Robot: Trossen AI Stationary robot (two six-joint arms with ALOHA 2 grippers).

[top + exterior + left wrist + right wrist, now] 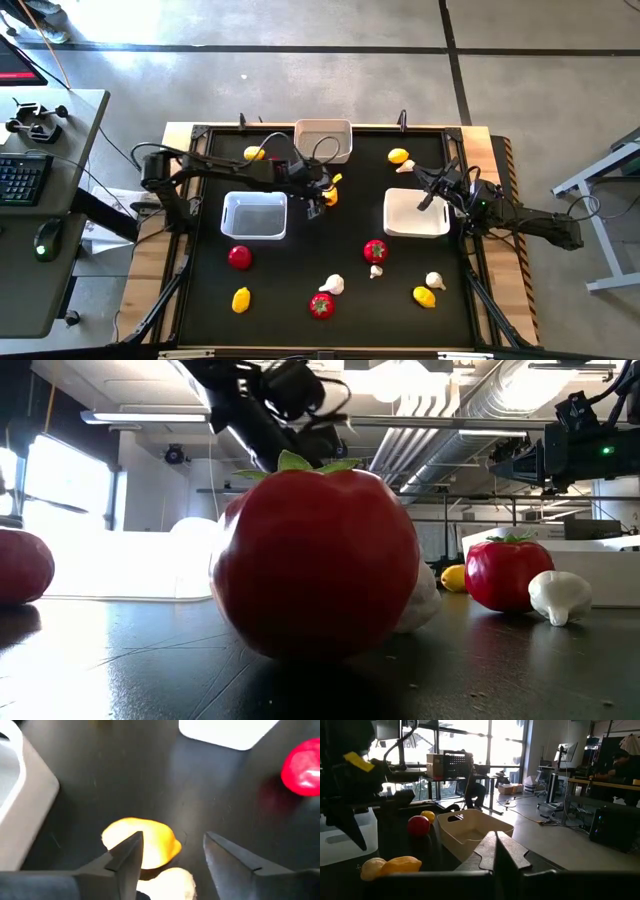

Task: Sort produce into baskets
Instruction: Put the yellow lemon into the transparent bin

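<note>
Nearest the low camera stands a red tomato [321,305] at the front edge of the desk [290,270], with a garlic bulb [333,285], a second tomato [375,251], another bulb [434,281] and two lemons [241,299] loose around it, so sorting looks barely begun: all three baskets appear empty, the left one [254,216], the right one [416,213] and the far one [323,140]. Mid-desk, the left gripper [172,855] hovers just above a lemon [141,842] and a pale piece touching it, fingers spread apart and holding nothing. This lemon lies flat, its long axis running roughly crosswise to the fingers, tips toward either side. The right gripper [437,188] waits over the right basket's far corner, fingers closed and seemingly empty. Two more lemons [399,156] lie farthest back.
</note>
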